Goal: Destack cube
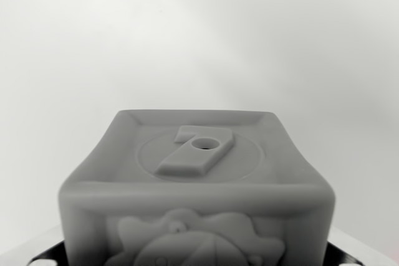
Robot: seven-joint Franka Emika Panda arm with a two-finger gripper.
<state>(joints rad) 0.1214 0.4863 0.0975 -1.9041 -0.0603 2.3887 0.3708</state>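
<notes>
Nearest the lens, at the bottom corners of the wrist view, two dark metal parts of the gripper (199,260) show on either side of a single cube (193,185); pale round spots mark them at lower left and lower right. The fingertips themselves lie out of sight behind the cube, so it cannot be told whether the jaws clamp it or merely flank it.

One cube is visible, filling the lower middle of the view. It is matte grey, moulded and soft-edged, with rounded corners and a raised rim around each face. Its near face carries an embossed, scalloped relief cut off by the frame. Its top face bears a shallow circular ring enclosing one raised numeral 7 (196,152), pierced by one small round hole.

Beyond lies a plain, blurred, pale grey background (199,29).
</notes>
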